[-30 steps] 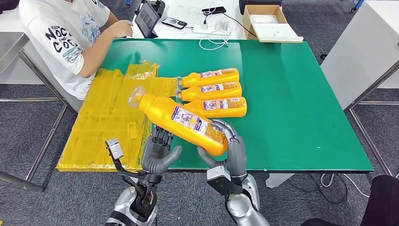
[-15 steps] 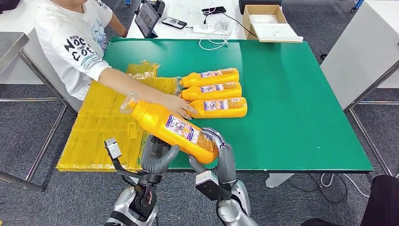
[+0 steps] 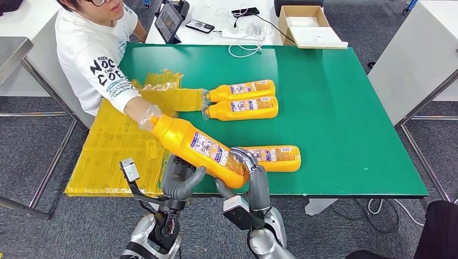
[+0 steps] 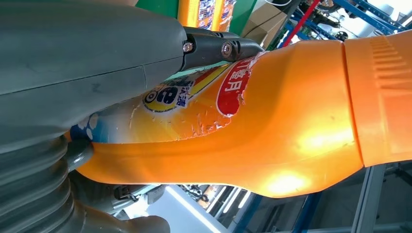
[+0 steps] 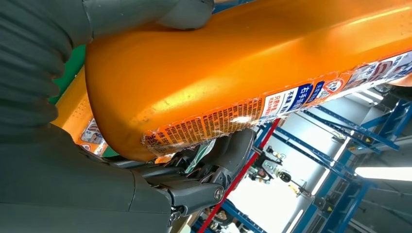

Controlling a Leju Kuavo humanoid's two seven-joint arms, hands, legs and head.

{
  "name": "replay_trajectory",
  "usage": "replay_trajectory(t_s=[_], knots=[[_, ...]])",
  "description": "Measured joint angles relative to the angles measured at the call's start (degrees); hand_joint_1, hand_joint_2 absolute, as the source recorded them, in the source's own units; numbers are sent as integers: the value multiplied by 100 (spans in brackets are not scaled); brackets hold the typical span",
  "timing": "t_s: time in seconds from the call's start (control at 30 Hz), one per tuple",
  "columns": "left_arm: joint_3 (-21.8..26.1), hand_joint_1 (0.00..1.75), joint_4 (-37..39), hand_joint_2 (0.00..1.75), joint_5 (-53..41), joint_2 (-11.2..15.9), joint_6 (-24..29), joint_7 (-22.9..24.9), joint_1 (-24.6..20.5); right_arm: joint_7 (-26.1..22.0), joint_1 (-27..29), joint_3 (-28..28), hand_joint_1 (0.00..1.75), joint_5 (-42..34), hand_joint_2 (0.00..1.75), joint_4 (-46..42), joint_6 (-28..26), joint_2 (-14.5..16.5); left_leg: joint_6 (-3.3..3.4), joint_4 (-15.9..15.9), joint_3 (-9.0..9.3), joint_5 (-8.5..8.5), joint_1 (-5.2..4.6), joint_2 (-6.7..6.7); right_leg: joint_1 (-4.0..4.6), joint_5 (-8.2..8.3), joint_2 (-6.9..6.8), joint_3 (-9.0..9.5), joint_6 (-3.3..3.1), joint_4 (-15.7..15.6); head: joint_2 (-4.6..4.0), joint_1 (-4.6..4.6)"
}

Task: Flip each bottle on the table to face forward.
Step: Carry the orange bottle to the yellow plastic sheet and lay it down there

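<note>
My right hand holds one orange bottle (image 3: 200,148) tilted above the table's front edge, its clear cap up to the left and a small-print label facing up. My left hand (image 3: 181,179) is open by its middle, and my right hand (image 3: 253,181) cups its base. The left wrist view has that hand (image 4: 87,63) close to the bottle (image 4: 291,136) at its torn label. In the right wrist view my right hand (image 5: 73,184) wraps the bottle's (image 5: 233,63) base. Two bottles (image 3: 240,90) (image 3: 243,108) lie side by side mid-table. A third bottle (image 3: 275,157) lies by the front edge.
A person in a white shirt (image 3: 92,59) sits at the table's left, an arm (image 3: 135,108) stretched to the held bottle's cap. Yellow plastic bags (image 3: 116,145) cover the green table's (image 3: 345,118) left part. A cardboard box (image 3: 308,24), tablet (image 3: 169,21) and phone (image 3: 200,26) sit beyond.
The person reached in and moved the nearest lying bottle from the row to the front edge, and still has an arm stretched out. My held bottle shifted a little left and lower.
</note>
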Motion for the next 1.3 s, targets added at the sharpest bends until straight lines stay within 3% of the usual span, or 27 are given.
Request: replay_trajectory(t_s=[0.23,0.83,0.87,1.0,1.3], knots=[[-9,0,137,175,-173,1,150,-5,-4,-5,-118,246,175,403,175,423,9,137,0,0,0,0,1,2,1,0,1,-3,0,0,0,-1],[114,0,473,175,-286,84,431,-77,-4,52,-333,712,175,233,175,1373,74,294,0,0,-1,0,1,4,0,0,2,-10,-1,0,0,0],[126,6,479,175,-280,85,433,-85,-4,52,-349,730,175,213,175,1407,74,295,0,0,-1,0,1,4,0,0,2,-10,-1,0,0,0],[178,171,481,175,-264,85,454,-147,3,52,-428,797,175,169,175,1540,74,298,0,0,-1,0,1,5,0,0,2,-10,-1,0,0,1],[239,175,475,175,-288,85,520,-197,22,52,-489,833,175,152,175,1687,76,334,0,0,-1,0,1,6,0,0,3,-11,-1,0,0,0]])
